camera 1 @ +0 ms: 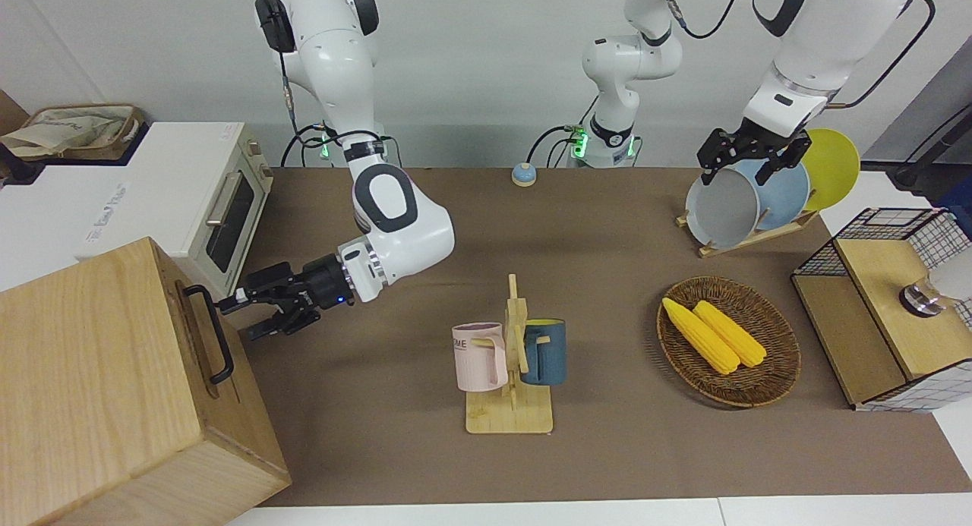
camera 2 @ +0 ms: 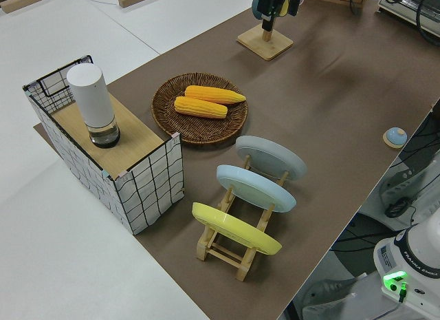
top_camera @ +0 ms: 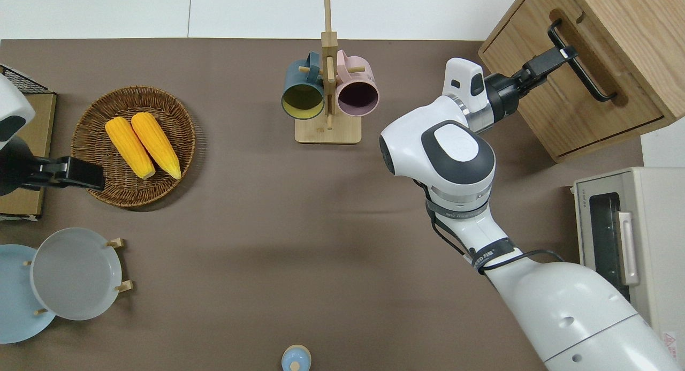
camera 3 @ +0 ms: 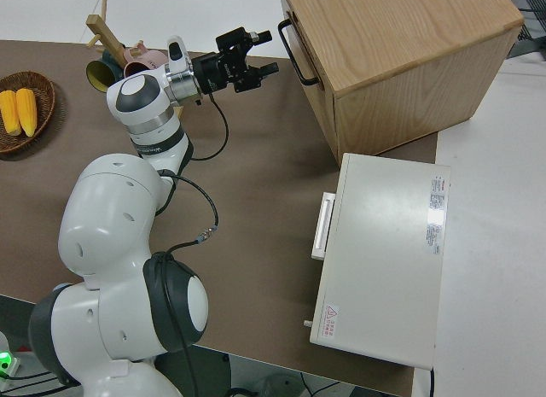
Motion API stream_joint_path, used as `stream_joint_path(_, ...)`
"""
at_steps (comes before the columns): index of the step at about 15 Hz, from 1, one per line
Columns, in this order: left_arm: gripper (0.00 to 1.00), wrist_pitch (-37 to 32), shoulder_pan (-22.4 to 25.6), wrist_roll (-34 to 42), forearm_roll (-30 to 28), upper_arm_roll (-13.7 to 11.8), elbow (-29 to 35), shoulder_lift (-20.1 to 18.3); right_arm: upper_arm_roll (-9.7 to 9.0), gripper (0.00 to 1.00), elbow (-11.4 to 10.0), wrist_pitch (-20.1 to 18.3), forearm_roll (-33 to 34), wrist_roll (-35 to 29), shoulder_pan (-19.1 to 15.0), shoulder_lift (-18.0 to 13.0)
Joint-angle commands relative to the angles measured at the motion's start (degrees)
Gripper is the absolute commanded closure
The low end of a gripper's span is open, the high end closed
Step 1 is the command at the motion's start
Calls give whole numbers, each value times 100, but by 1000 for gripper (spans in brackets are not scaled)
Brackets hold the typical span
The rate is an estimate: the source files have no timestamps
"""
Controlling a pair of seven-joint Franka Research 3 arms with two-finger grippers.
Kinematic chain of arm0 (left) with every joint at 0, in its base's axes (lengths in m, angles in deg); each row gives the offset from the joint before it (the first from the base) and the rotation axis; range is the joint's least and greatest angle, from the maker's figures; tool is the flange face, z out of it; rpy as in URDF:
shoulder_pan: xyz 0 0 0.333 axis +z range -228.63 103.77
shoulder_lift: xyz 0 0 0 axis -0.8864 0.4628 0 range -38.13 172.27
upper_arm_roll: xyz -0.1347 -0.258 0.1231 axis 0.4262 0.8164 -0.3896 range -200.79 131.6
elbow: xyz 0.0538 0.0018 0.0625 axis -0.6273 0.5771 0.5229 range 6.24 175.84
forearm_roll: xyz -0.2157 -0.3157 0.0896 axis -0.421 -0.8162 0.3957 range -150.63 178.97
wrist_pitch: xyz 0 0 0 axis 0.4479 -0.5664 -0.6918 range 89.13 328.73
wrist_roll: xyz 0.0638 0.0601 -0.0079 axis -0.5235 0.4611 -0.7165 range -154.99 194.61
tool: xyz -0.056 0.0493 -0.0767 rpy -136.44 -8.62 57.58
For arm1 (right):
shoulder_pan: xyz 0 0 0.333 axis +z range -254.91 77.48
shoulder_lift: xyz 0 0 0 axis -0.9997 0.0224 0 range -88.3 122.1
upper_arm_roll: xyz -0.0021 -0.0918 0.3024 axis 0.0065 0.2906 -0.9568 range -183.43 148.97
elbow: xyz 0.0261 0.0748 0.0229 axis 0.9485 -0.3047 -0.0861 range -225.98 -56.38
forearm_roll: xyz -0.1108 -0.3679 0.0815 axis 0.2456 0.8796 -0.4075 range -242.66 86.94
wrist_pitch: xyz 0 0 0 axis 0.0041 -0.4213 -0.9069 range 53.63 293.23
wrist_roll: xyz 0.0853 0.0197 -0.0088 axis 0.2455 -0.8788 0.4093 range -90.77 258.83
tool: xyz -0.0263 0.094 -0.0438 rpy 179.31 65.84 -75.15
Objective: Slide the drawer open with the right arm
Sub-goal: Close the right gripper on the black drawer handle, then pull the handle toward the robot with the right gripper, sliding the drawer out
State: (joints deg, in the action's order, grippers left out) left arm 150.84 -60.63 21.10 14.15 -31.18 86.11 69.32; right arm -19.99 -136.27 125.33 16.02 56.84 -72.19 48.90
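Observation:
The drawer (top_camera: 556, 100) is the top front panel of a big pale wooden box (camera 1: 91, 374) at the right arm's end of the table, and it sits flush and closed. Its black U-shaped handle (top_camera: 583, 66) also shows in the front view (camera 1: 211, 335) and the right side view (camera 3: 288, 40). My right gripper (top_camera: 559, 55) is open and reaches the handle near the handle's end farther from the robots. It also shows in the front view (camera 1: 239, 321) and the right side view (camera 3: 266, 51), holding nothing. The left arm is parked.
A white toaster oven (top_camera: 621, 248) stands beside the box, nearer to the robots. A wooden mug rack (top_camera: 327, 92) with two mugs stands mid-table. A wicker basket of corn (top_camera: 136, 146), a plate rack (camera 1: 748, 200), a wire-mesh cabinet (camera 1: 881, 306) and a small blue bell (camera 1: 523, 175) are also there.

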Motion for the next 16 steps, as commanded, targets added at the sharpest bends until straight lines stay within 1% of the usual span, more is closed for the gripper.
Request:
stream_joint_path(1, 7, -113, 22, 55, 98, 37, -149, 65, 161, 25, -33, 538, 184, -164, -175, -1)
stream_joint_path(3, 7, -113, 22, 55, 98, 37, -149, 65, 215, 28, -25, 724, 184, -155, -184, -1)
stream_joint_path(5, 7, -113, 22, 55, 98, 37, -149, 74, 284, 36, -25, 759, 245, -155, -210, -1)
stream_joint_path(6, 7, -113, 22, 55, 98, 37, -149, 65, 285, 42, -25, 821, 306, -155, -211, -1)
stream_joint_path(7, 7, -113, 22, 55, 98, 37, -140, 65, 294, 82, -25, 891, 324, -146, -219, -1)
stream_joint_path(8, 7, -113, 22, 55, 98, 37, -149, 65, 294, 196, -25, 900, 324, -85, -211, -1)
stream_joint_path(9, 7, -113, 22, 55, 98, 37, -149, 65, 294, 334, -25, 900, 324, -76, -202, -1)
stream_joint_path(11, 7, -113, 22, 55, 98, 37, -149, 65, 294, 643, -25, 874, 333, -49, -176, -1)
stream_joint_path(12, 7, -113, 22, 55, 98, 37, -149, 65, 294, 763, -25, 857, 333, -41, -167, -1)
stream_joint_path(13, 7, -113, 22, 55, 98, 37, -149, 65, 294, 849, -25, 830, 324, -41, -141, -1)
stream_joint_path(14, 7, -113, 22, 55, 98, 37, -149, 65, 294, 900, -25, 830, 324, -49, -132, 8)
stream_joint_path(15, 7, -113, 22, 55, 98, 37, -140, 65, 294, 913, -25, 830, 333, -41, -123, 8)
stream_joint_path(16, 7, -113, 22, 55, 98, 37, -149, 65, 294, 954, -25, 830, 333, -41, -114, 8)
